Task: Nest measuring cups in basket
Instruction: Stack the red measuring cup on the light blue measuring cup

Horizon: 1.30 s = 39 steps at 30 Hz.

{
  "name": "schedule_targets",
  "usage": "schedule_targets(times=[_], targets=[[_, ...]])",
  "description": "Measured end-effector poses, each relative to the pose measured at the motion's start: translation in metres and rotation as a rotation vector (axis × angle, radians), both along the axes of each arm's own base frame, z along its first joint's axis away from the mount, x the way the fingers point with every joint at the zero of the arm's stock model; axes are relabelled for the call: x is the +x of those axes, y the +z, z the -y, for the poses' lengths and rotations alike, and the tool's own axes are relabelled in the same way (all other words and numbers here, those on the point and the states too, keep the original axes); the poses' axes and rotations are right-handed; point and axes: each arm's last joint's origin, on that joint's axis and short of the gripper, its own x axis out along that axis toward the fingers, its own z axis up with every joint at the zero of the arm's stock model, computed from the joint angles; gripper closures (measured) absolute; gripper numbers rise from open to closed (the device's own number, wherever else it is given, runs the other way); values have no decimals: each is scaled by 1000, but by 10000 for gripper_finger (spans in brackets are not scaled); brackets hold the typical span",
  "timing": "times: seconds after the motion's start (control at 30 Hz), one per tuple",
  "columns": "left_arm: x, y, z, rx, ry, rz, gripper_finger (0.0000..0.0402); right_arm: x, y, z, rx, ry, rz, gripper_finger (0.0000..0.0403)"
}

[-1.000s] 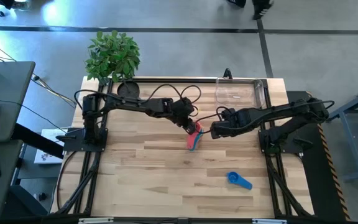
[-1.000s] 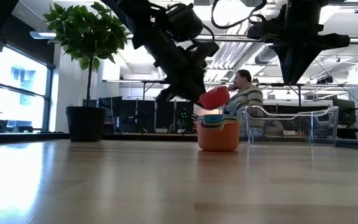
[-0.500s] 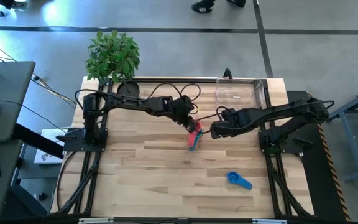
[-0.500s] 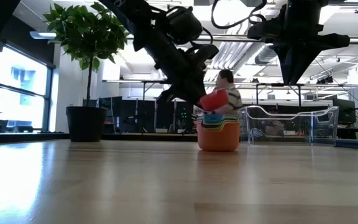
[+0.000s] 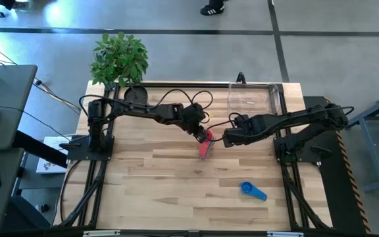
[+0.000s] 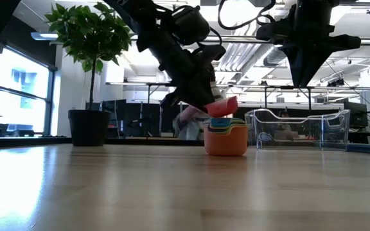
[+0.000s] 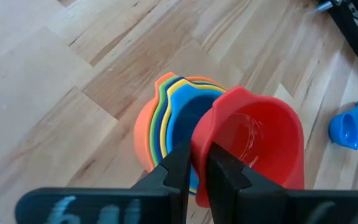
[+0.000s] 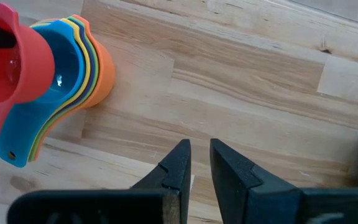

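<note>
The left hand (image 7: 194, 168) is pinching the red plastic measuring cup (image 7: 253, 140) by its rim, holding it over the nested stack of coloured cups (image 7: 166, 121) mid-worktop.

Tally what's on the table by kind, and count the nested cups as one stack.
Nested stack of plastic measuring cups, orange outermost: 1
Red plastic measuring cup, held tilted over the stack by the left gripper: 1
Loose blue plastic measuring cup: 1
Clear rectangular basket: 1
Green potted plant: 1
Total: 5
</note>
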Motion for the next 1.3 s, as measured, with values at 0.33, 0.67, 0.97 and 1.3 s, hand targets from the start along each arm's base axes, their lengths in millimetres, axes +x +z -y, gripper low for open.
schedule_targets(times=[0.33, 0.67, 0.97, 1.3], targets=[[-1, 0, 0, 20, -25, -3, 369, 0, 0, 0, 2, 4, -1, 351], [0, 1, 0, 22, -25, 7, 369, 0, 0, 0, 2, 12, -3, 351], [1, 2, 0, 6, -7, 22, 369, 0, 0, -1, 17, 11, -3, 351], [1, 2, 0, -33, -37, 26, 335, 3, 0, -1, 21, 18, 24, 351]])
